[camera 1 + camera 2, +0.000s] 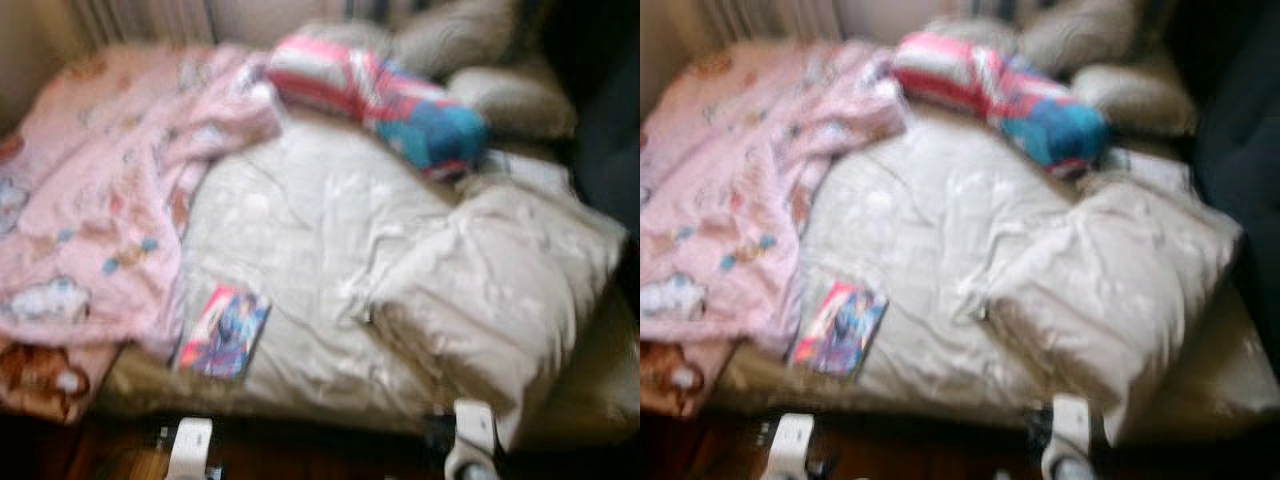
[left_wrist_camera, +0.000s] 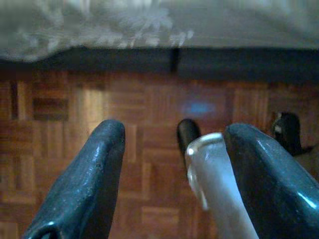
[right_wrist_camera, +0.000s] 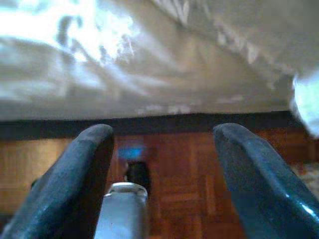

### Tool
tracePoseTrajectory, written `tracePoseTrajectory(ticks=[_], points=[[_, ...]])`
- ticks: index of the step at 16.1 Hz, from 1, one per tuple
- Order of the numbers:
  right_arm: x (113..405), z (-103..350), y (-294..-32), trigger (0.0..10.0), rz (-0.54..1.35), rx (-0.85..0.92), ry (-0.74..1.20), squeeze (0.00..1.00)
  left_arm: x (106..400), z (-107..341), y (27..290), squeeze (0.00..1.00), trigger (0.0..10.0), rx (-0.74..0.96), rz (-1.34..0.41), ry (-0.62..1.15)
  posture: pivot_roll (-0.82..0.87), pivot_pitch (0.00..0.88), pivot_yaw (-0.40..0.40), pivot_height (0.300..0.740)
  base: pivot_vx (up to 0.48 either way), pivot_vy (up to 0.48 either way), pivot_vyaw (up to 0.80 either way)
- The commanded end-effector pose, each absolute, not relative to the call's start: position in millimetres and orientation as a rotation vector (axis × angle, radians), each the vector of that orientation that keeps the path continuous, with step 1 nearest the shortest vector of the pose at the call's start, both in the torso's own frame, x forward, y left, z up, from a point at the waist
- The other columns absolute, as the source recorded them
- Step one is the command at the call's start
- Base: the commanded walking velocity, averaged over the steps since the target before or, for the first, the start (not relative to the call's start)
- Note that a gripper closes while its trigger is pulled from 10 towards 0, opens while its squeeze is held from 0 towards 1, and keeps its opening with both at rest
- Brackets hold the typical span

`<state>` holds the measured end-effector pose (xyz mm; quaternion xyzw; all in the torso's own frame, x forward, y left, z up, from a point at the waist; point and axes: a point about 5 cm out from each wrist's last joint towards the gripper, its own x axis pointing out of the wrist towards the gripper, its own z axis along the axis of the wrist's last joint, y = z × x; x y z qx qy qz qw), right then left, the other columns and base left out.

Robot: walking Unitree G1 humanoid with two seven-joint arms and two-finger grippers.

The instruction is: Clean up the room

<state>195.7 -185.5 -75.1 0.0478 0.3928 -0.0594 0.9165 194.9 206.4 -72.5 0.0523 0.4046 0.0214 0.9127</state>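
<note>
Both grippers, left gripper (image 2: 169, 174) and right gripper (image 3: 162, 174), are hanging wide open and empty in front of the bed (image 1: 300, 390); your book (image 1: 224, 333) is lying at the bed's near edge, long axis pointing away, nearer the left.

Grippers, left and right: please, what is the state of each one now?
Left gripper: open, holding nothing, above the wooden floor.
Right gripper: open, holding nothing, near the bed edge.

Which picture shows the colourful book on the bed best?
The left eye view: the book lies whole, though blurred, on the white duvet. The right eye view shows it likewise. The wrist views show duvet edge and floor.
</note>
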Motion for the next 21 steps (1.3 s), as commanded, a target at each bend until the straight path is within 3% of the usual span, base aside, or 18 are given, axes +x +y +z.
tracePoseTrajectory(ticks=[1,9,21], points=[[183.5,-80.7,-193.2,10.0,-0.151,0.100,0.848,0.00,184.5,-78.8,204.1,0.00,10.0,0.113,0.037,0.879,0.06,0.178,-0.025,0.740,0.000,-0.341,-0.71],[186.5,-78.8,-192.2,10.0,-0.146,0.097,0.826,0.00,190.3,-76.4,200.2,0.00,10.0,0.117,0.037,0.857,0.06,0.178,-0.027,0.740,0.000,-0.088,-0.09],[186.1,-78.6,-192.9,10.0,-0.148,0.095,0.820,0.00,194.1,-73.9,200.2,0.00,10.0,0.104,0.044,0.829,0.06,0.185,-0.030,0.740,0.000,-0.241,0.00]])
